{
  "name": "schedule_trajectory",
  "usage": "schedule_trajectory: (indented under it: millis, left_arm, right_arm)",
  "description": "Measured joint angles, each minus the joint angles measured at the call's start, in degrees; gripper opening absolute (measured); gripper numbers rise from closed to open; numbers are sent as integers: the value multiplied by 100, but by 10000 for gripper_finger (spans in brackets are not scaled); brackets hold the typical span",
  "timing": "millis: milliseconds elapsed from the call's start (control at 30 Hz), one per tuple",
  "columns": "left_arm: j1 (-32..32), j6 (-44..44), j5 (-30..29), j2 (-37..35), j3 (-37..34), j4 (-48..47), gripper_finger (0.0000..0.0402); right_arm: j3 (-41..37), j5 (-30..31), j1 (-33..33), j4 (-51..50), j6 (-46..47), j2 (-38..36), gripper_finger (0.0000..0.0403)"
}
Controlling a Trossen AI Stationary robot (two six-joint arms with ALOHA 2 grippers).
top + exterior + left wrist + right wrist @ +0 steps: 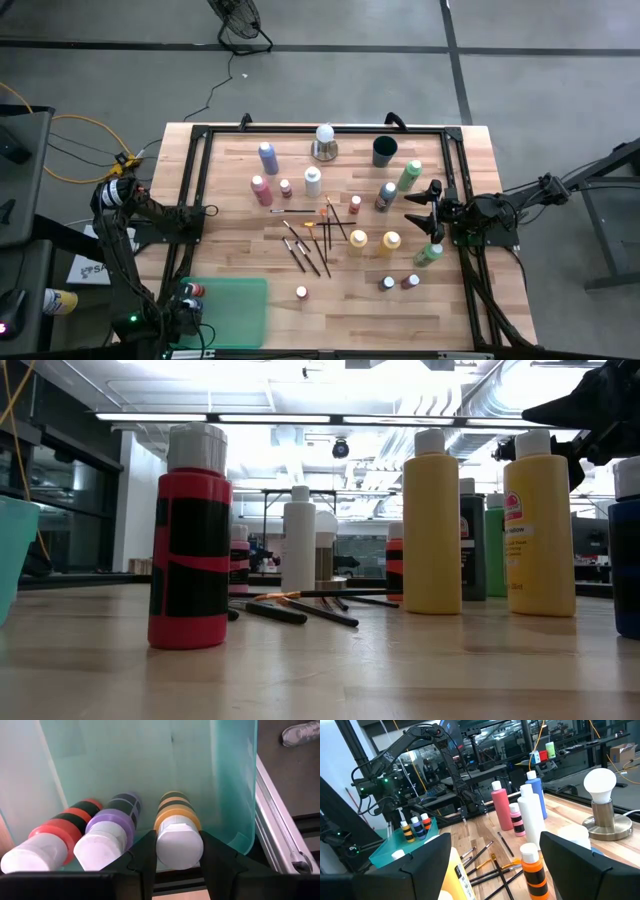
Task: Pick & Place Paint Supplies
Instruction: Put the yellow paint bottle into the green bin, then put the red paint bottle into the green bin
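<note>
At the near left corner of the wooden counter point(240, 200), the left hand point(179, 865) is inside the green bin point(240, 310), its fingers closed on the yellow-and-black banded paint bottle point(177, 827), which lies beside a purple bottle point(107, 835) and a red bottle point(50, 837) already in the bin. Right of the bin, toward the counter's middle, brushes point(310, 240) lie scattered among standing bottles, two yellow bottles point(372, 241) among them. Past these, at the counter's right edge, the right hand point(425, 208) hovers above the bottles with its fingers spread apart, holding nothing.
</note>
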Motion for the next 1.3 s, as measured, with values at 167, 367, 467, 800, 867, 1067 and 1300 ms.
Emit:
schedule_trajectory:
  millis: [167, 367, 467, 800, 867, 1067, 1300]
  left_arm:
    - [2, -40, 9, 35, -25, 35, 152]
    - [4, -51, 73, 37, -26, -11, 215]
    - [9, -59, 173, 34, -26, -21, 227]
    - [11, -35, 271, 26, 430, -367, 229]
    - [9, -25, 293, 26, 559, -367, 229]
    - [176, 26, 150, 21, 1127, -594, 229]
    - [901, 273, -840, 15, 1615, -1206, 230]
  right_arm:
    - [-1, 0, 0, 0, 1, -1, 299]
    - [-1, -2, 2, 0, 1, 0, 299]
    - [0, 0, 1, 0, 0, -2, 299]
    - [0, 0, 0, 0, 2, -2, 299]
    - [0, 0, 2, 0, 0, -2, 299]
    - [-1, 0, 1, 0, 1, -2, 299]
    - [-1, 0, 2, 1, 2, -2, 299]
